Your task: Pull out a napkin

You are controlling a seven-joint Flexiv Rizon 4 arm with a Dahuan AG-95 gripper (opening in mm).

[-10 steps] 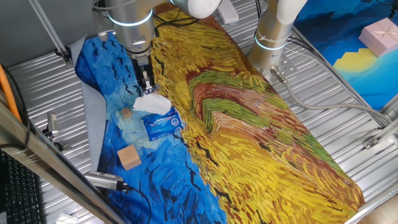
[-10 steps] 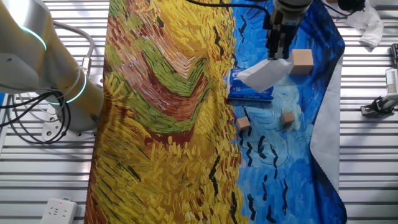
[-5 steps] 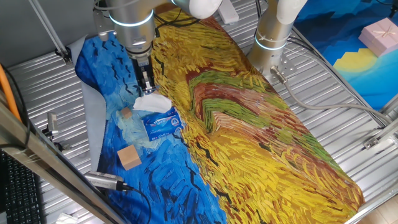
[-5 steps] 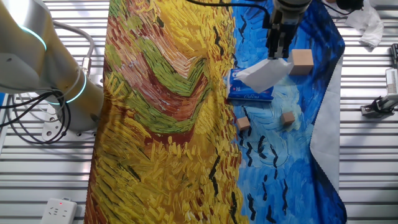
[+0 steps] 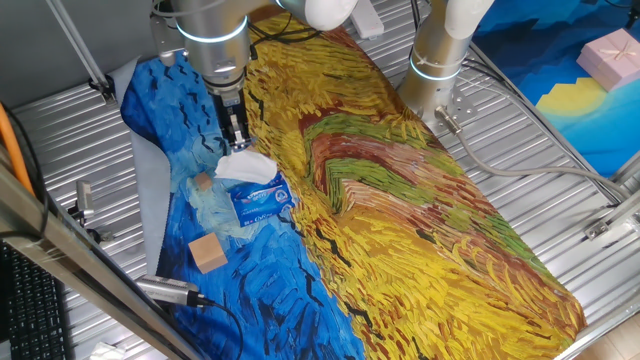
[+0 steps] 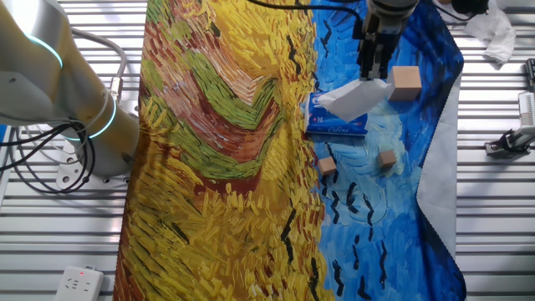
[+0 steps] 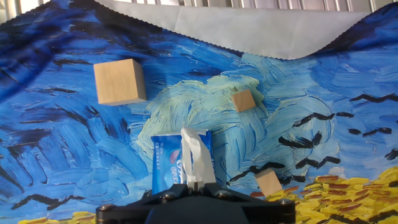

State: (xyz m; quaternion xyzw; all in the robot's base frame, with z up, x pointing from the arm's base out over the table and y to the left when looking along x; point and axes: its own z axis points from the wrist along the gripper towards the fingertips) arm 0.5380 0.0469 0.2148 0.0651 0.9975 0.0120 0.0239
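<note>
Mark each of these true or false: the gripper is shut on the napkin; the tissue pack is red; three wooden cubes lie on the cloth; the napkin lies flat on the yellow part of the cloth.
1. The gripper is shut on the napkin. True.
2. The tissue pack is red. False: it is blue with white print.
3. Three wooden cubes lie on the cloth. True: a large cube and two small ones.
4. The napkin lies flat on the yellow part of the cloth. False: it hangs from the gripper above the pack, over the blue part.

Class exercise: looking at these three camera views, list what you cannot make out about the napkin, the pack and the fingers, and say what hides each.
- Hand view: fingertips gripping the napkin are cut off by the gripper body.
- Both fixed views: print on the blue pack is too small to read, and the napkin partly covers it.
- Pack opening: hidden under the napkin.
</note>
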